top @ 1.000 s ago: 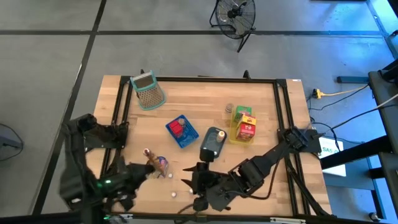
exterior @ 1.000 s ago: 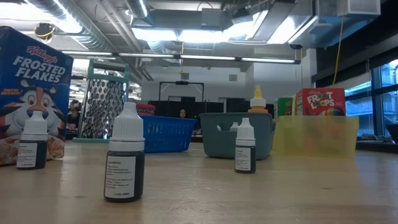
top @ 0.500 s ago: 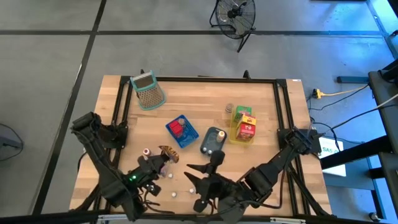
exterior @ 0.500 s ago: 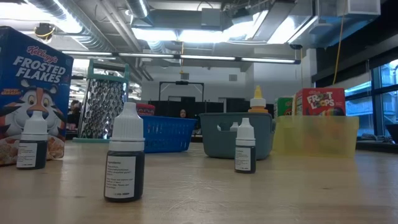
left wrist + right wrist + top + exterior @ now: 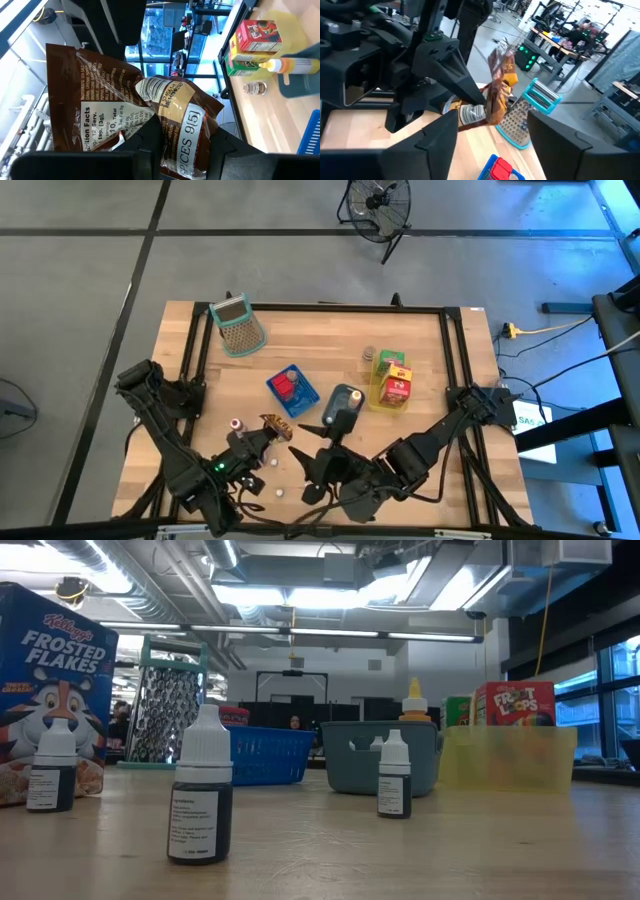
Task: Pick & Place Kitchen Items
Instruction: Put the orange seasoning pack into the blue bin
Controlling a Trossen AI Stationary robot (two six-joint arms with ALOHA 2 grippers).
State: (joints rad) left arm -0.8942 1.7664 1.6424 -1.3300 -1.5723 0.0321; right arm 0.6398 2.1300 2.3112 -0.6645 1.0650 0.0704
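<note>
brown spice packet [image 5: 150, 120] is held raised above the table's front, near the blue basket [image 5: 293, 391] | left gripper [image 5: 268, 429] is clamped on its lower edge | right gripper [image 5: 315, 463] is spread open, empty, just beside the packet

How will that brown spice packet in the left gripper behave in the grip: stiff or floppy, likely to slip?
Probably floppy: the brown spice packet looks creased and crumpled where the left gripper pinches it. Likely light, since it stands above the fingers without sagging. The film looks glossy, so it may slip or twist under a narrow pinch.
</note>
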